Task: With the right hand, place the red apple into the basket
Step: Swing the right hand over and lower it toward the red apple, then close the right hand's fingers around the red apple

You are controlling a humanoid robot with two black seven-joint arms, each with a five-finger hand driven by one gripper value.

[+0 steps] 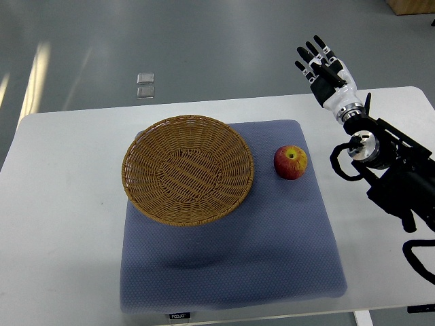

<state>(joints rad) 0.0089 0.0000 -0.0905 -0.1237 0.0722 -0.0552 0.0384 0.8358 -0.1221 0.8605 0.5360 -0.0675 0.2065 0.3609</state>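
Observation:
A red apple (291, 162) with a yellowish patch lies on the blue cloth (231, 265), just right of the wicker basket (187, 178). The basket is round, shallow and holds nothing. My right hand (321, 62) is raised over the table's far right edge, well beyond and to the right of the apple, with its fingers spread and holding nothing. Its black arm (394, 170) comes in from the right edge. The left arm does not show.
The blue cloth covers the middle of a white table (61, 204). Two small clear tiles (145, 85) lie on the grey floor beyond the table's far edge. A wooden corner (411, 7) shows at the top right.

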